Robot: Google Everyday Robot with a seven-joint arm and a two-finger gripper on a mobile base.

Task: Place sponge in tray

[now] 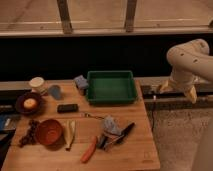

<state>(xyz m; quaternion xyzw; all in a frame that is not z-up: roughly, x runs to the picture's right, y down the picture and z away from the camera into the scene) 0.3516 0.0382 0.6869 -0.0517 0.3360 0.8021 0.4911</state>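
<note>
A small blue-grey sponge [80, 81] lies on the wooden table, just left of the green tray's left wall. The green tray [111, 98] stands at the back right of the table, and nothing shows inside it. My gripper [176, 90] hangs from the white arm at the right, beyond the table's right edge and right of the tray. It is open and holds nothing. It is far from the sponge.
On the table are a white cup [36, 83], a blue cup [55, 91], a dark bowl holding an egg-like thing [29, 103], an orange bowl [49, 131], a black block [67, 107], a banana [70, 134], a carrot-like thing [89, 149] and a crumpled bluish item with utensils [112, 129].
</note>
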